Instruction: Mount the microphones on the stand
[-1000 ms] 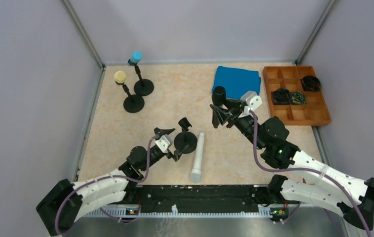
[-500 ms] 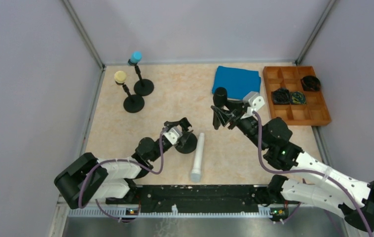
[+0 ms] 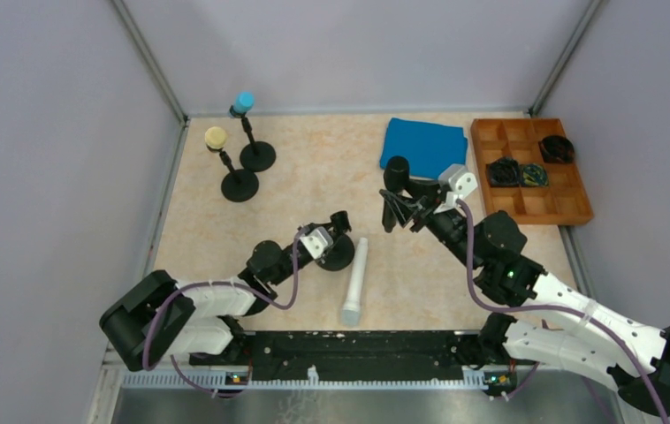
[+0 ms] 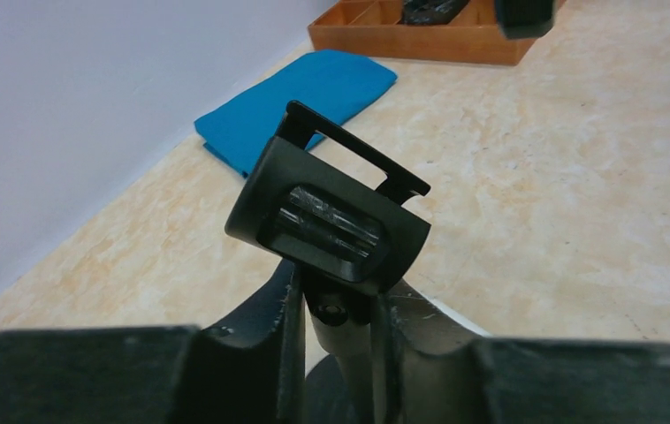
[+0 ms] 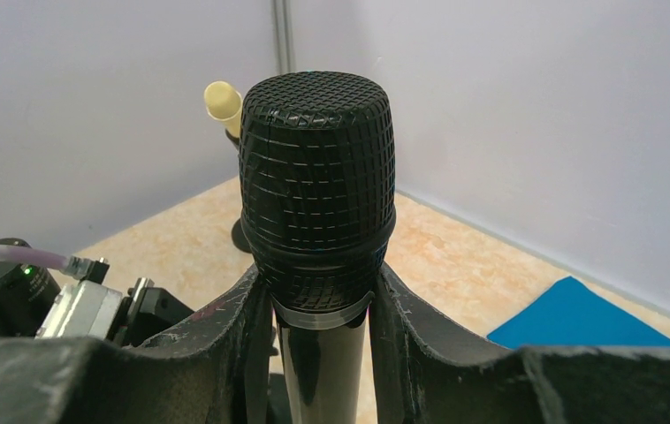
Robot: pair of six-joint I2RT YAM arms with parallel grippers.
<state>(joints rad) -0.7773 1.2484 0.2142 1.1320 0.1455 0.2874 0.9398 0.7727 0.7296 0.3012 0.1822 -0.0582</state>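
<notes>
Top view: the left hand (image 3: pixel 335 231) grips the stand (image 3: pixel 338 256) near the worktop's near edge. The white microphone (image 3: pixel 354 281) lies just beside it.

Left wrist view: that hand is closed on the stand under its empty clip (image 4: pixel 327 216).

Right wrist view: the right hand (image 5: pixel 318 336) clamps the black microphone (image 5: pixel 317 194), head up.

Step in hand, as judged: mounting it. The next move calls for aligning its handle with the clip.

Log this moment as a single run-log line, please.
left gripper: shut on empty stand | right gripper: shut on black microphone | white microphone: lying on table

Rough mesh on black microphone (image 5: pixel 316 194); wooden tray (image 3: pixel 548 205); glossy plastic stand (image 4: pixel 331 221)
</notes>
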